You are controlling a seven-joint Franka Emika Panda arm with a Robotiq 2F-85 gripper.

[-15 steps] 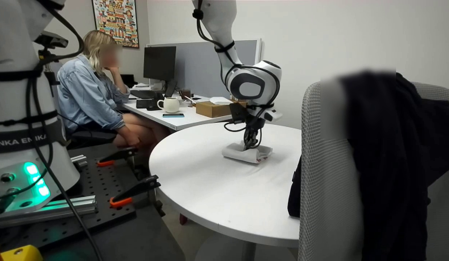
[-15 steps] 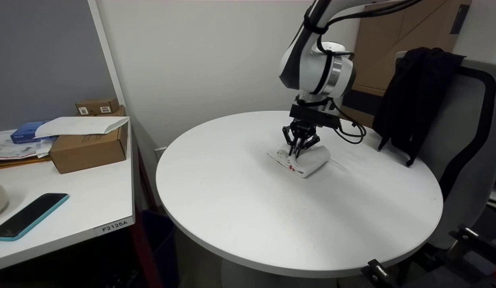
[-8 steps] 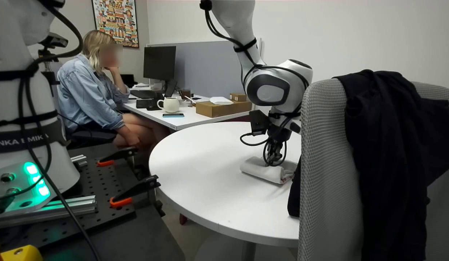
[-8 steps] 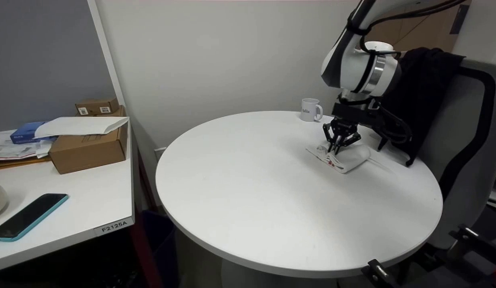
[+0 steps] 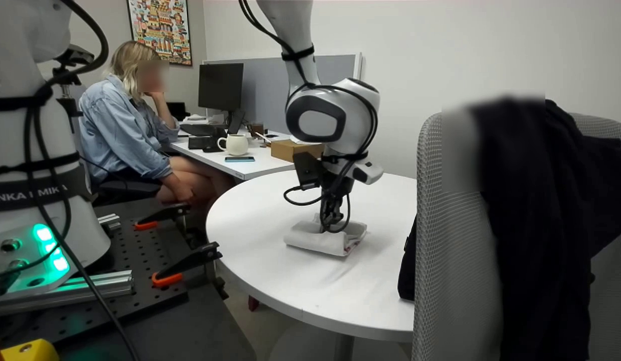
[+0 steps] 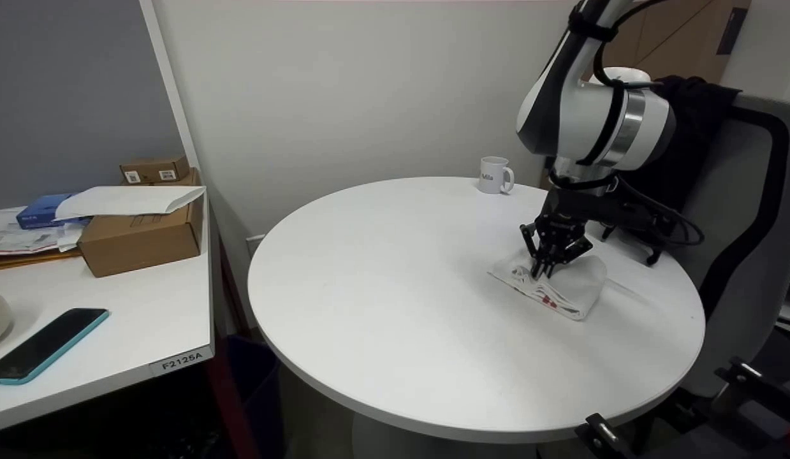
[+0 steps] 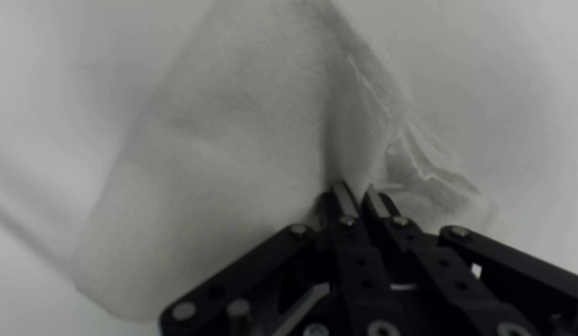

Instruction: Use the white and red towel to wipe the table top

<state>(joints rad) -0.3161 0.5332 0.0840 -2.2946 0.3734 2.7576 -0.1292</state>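
Observation:
The white and red towel (image 5: 313,240) lies folded flat on the round white table top (image 5: 255,240). In an exterior view the towel (image 6: 583,280) is on the right half of the table, with red marks on its front edge. My gripper (image 5: 326,228) points down onto the towel in both exterior views. In the wrist view the gripper fingers (image 7: 356,191) are nearly together, with a raised fold of the towel (image 7: 223,140) pinched between their tips. The table surface under the towel is hidden.
A white mug (image 6: 493,175) stands at the table's back edge. A grey chair (image 5: 450,240) with a dark jacket (image 5: 536,215) stands against the table's side. A desk (image 6: 146,306) with boxes and a phone (image 6: 47,344) is beside it. A person (image 5: 122,120) sits behind.
The gripper has dragged the towel over the table. In an exterior view both went right, then back left; in an exterior view they went right, then nearer the camera. The mug came into view.

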